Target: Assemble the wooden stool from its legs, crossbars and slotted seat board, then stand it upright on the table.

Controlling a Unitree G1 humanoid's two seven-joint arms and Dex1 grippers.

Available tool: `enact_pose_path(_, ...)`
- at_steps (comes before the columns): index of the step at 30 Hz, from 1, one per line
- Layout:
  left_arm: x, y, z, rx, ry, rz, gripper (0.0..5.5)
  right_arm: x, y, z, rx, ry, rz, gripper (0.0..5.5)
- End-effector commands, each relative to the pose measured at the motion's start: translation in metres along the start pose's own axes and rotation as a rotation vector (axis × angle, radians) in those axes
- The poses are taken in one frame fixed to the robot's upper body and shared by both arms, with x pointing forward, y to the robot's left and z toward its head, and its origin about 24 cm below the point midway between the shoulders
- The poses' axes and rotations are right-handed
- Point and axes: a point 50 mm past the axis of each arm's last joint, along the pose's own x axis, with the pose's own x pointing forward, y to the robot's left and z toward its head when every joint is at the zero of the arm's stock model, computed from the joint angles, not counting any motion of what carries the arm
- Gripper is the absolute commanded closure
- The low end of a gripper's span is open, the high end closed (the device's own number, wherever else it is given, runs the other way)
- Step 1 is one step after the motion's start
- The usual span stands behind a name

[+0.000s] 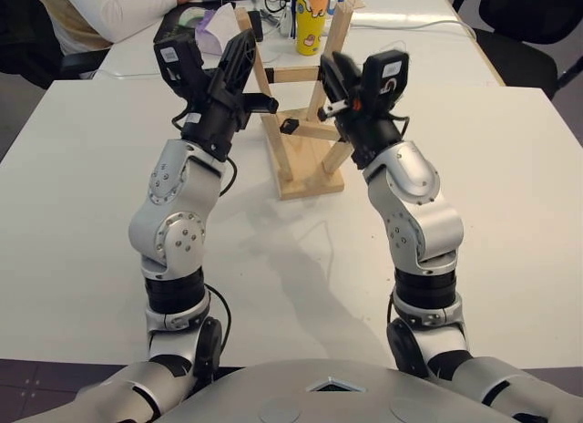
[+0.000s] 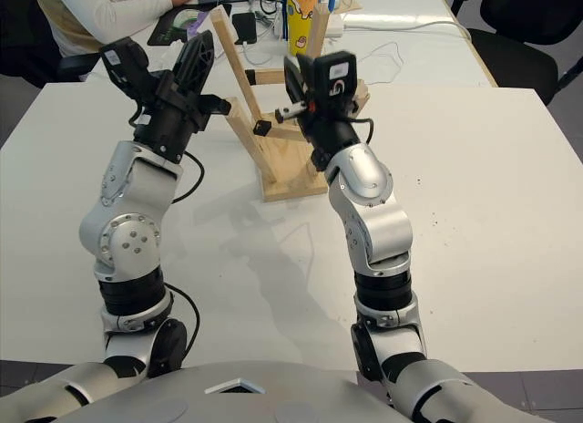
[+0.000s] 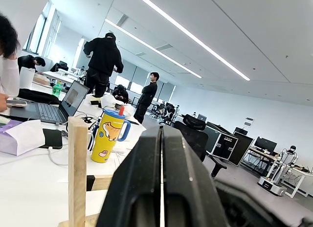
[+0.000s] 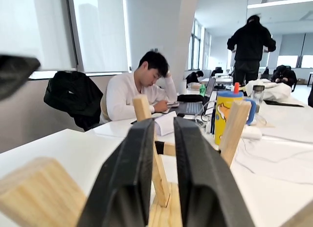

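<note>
Wooden stool shows perhaps four legs, two crossbars.

Stool: right-hand legs and crossbar ends partly hidden behind the right gripper; contact there cannot be confirmed. Left gripper covers the upper part of one left leg. Slots in the seat board too small to make out. Yellow mug cut off by the top edge. Wooden piece blurred and cropped at the frame corner
</note>
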Motion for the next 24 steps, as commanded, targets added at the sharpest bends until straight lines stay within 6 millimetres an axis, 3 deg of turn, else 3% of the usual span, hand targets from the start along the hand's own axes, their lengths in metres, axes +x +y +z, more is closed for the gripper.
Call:
enact_pose_path(1, -0.002, -0.002, 0.004, 0.011, 0.020, -0.038, 5.50, -0.001, 0.010, -0.003, 0.006, 0.015, 0.055, 5.47)
enact_pose_path(9, -0.008, -0.008, -0.004, 0.008, 0.088, -0.092, 5.50, 0.004, 0.017, 0.002, -0.015, -0.010, 0.069, 5.47)
enact_pose_path(19, -0.020, 0.009, -0.033, 0.115, 0.327, -0.053, 5.50, 0.002, 0.016, -0.003, -0.019, 0.010, 0.052, 5.47)
enact_pose_path(24, -0.016, -0.001, -0.017, 0.195, 0.233, -0.069, 5.50, 0.002, 0.015, -0.004, -0.025, 0.018, 0.050, 5.47)
